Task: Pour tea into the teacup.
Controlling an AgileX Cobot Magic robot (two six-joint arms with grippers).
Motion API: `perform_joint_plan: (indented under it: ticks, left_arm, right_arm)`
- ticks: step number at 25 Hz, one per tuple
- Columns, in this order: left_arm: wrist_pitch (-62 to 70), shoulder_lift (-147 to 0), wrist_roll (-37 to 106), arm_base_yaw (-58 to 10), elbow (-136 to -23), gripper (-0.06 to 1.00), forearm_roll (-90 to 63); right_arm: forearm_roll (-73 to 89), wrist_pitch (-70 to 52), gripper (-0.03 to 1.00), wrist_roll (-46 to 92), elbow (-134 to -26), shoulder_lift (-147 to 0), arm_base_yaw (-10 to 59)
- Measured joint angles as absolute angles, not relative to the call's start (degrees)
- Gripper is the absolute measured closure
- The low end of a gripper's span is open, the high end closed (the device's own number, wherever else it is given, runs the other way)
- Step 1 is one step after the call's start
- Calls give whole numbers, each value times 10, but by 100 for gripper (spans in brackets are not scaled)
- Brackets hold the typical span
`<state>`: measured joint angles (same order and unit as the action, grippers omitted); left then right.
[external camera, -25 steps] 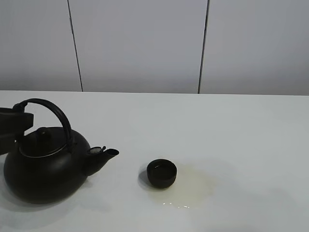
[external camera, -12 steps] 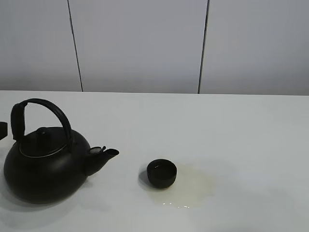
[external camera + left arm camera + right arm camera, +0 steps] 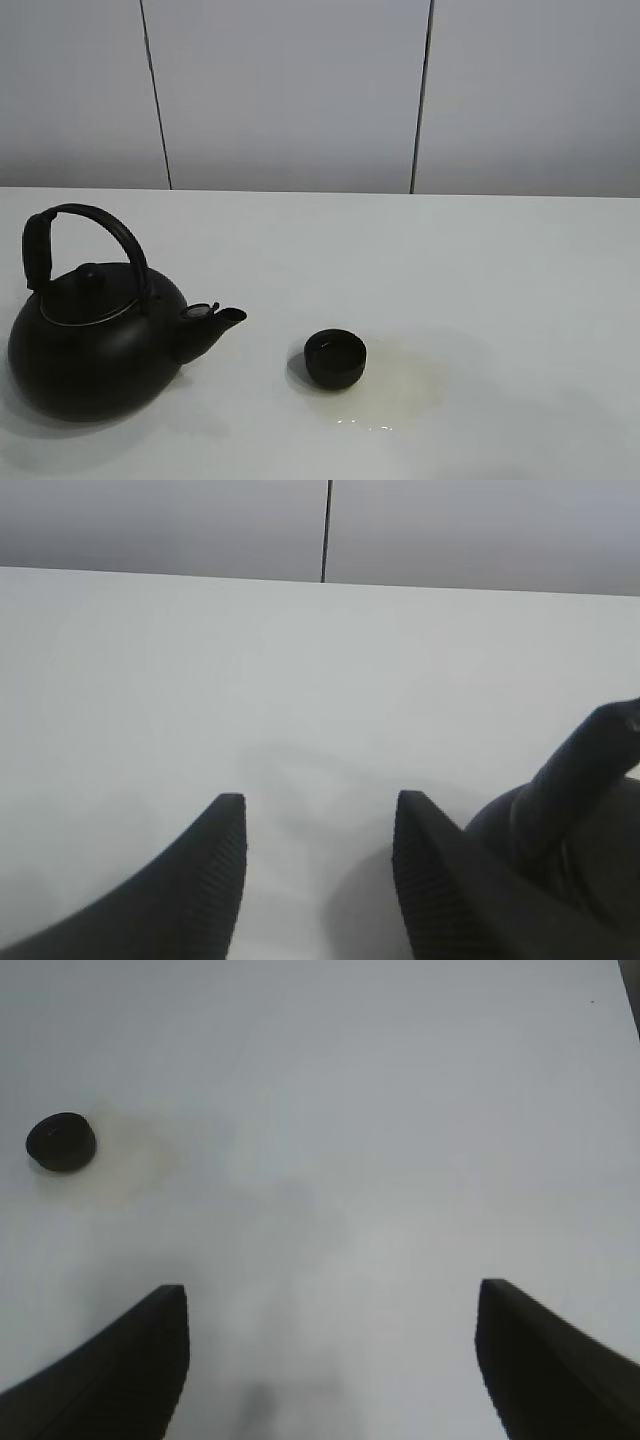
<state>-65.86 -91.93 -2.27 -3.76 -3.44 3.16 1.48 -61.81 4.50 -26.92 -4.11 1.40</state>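
High front camera and right wrist share the teacup point(image 3: 335, 358).

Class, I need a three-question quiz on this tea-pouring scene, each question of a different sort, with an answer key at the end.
1. True or false: the kettle stands upright on the table.
2. Multiple choice: the spilled tea lies mostly (A) between kettle and teacup, (B) on the teacup's side away from the kettle, (C) under the kettle.
3. Short answer: is the left end effector holding the kettle's handle?

Key
1. True.
2. B.
3. No; it is open and empty beside the kettle.
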Motion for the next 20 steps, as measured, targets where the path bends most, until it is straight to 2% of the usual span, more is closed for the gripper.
perform_joint_plan:
  ticks: [7, 10, 14, 20]
  left_arm:
    - [-658, -919, -77, -16, -102, 60, 74]
    - [-614, -917, -130, -16, -161, 60, 105]
    - [-480, -880, -208, -16, -242, 60, 139]
    - [-156, -756, -228, -16, -409, 60, 154]
  right_arm:
    - [15, -618, 42, 45, -269, -41, 14]
    - [15, -618, 42, 45, -269, -41, 14]
    - [15, -618, 42, 45, -269, -41, 14]
    - [15, -619, 42, 45, -269, -41, 14]
